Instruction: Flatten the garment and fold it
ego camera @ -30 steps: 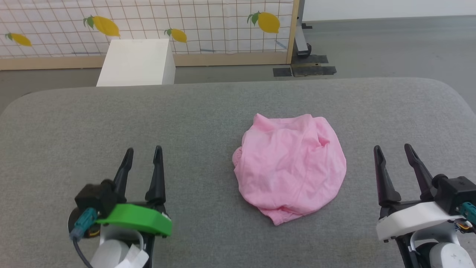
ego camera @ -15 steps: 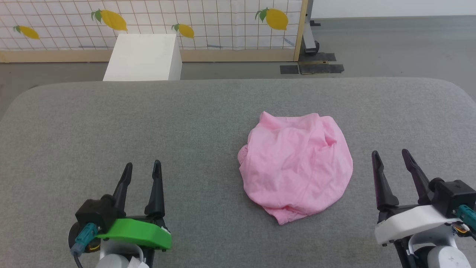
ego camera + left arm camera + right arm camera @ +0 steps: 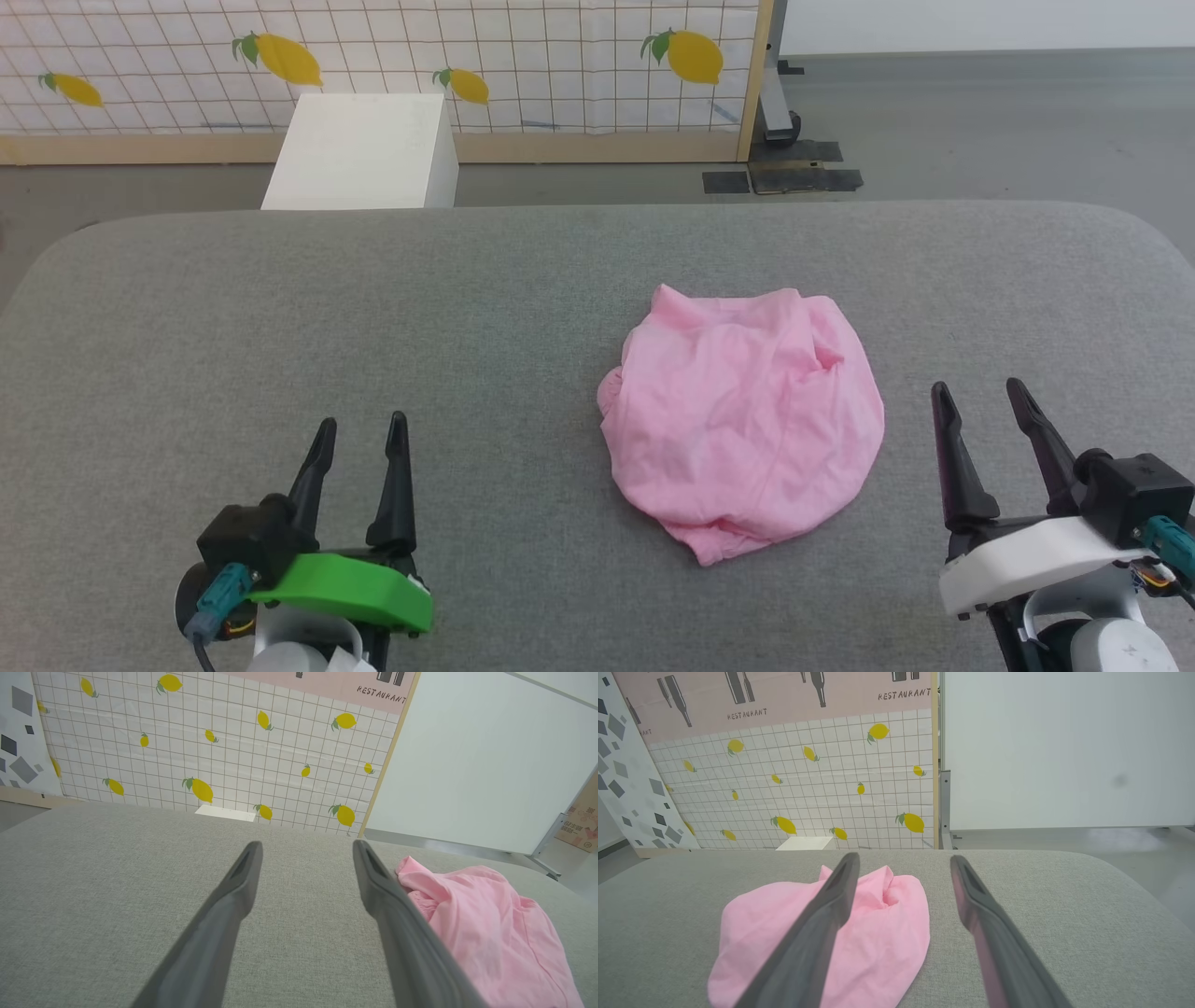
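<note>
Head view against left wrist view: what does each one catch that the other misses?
From the head view: the right gripper, open, the whole crumpled outline of the pink shorts, and dark plates on the floor. From the left wrist view: a pink sign lettered RESTAURANT, a grey-patterned panel and a cardboard box. Shared: the left gripper, open and empty, the grey table, the lemon-print screen and part of the shorts.
</note>
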